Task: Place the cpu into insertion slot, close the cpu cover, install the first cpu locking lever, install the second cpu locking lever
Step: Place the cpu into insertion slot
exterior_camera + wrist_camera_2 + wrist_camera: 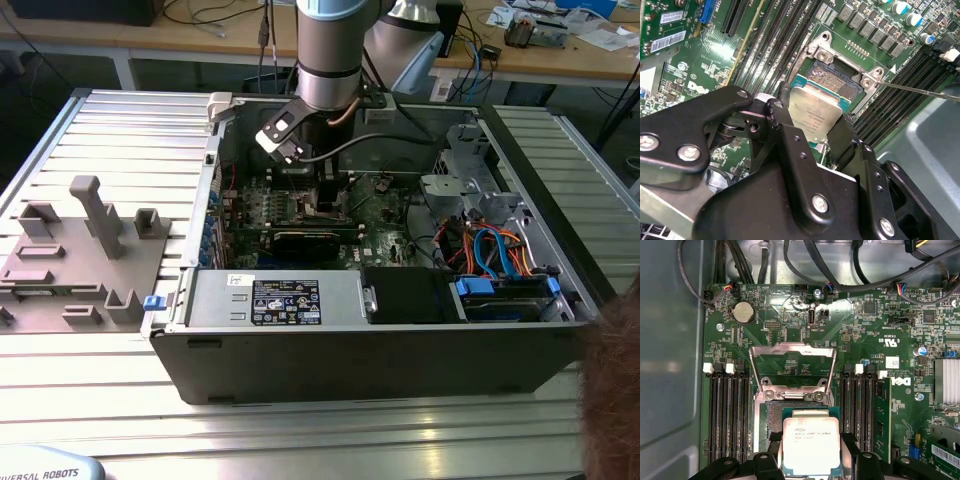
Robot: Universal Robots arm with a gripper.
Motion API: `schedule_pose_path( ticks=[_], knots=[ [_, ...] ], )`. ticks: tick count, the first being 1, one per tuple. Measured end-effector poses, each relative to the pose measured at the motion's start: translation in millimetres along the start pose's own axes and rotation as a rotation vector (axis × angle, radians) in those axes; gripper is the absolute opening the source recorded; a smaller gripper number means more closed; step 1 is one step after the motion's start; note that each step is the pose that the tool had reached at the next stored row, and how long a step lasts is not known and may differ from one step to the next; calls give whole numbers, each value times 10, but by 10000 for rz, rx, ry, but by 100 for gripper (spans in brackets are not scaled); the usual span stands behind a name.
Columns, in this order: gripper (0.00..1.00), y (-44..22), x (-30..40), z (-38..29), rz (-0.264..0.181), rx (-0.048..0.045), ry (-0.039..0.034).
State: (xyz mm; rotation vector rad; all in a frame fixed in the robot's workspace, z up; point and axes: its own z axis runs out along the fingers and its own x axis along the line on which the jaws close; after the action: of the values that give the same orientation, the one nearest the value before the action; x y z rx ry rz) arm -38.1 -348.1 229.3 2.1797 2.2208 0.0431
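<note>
In the first wrist view the gripper (812,462) has its jaws closed on the cpu (811,445), one finger on each opposite edge, silver top facing the camera. The cpu hangs over the slot (771,421) but does not cover it: a strip of the dark contact field shows past its edge. In the second wrist view the cpu (815,110) also sits off-centre from the slot (836,80), and I judge it above the socket, not seated.

So the first step looks under way and unfinished. The cover (790,348) stands flipped open on the far side of the slot, its window showing bare board, so closing it is left to do. A thin rod (920,90), probably one locking lever, runs free near the slot's corner and appears unlatched. Both levers seem left to do as well.

Memory slots (727,415) flank the socket closely on both sides, leaving the fingers little room. Cables (840,270) run along the far wall of the case, clear of the socket.

In the exterior view the arm (335,50) reaches down into the open case (350,350), whose walls fence the work area. A grey fixture tray (80,250) lies outside at the exterior view's left. A person's hair (615,380) shows at the exterior view's right edge, well apart from the arm.
</note>
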Motion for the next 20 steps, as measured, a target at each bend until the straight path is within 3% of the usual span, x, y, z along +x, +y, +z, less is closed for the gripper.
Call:
schedule_pose_path(
  ticks=[6, 8, 20],
  knots=[
    [54, 0, 5, 10, -1, 1, -1],
    [54, -2, 6, 62, -1, 1, -4],
    [54, -4, 12, 82, -1, 0, -4]
  ],
)
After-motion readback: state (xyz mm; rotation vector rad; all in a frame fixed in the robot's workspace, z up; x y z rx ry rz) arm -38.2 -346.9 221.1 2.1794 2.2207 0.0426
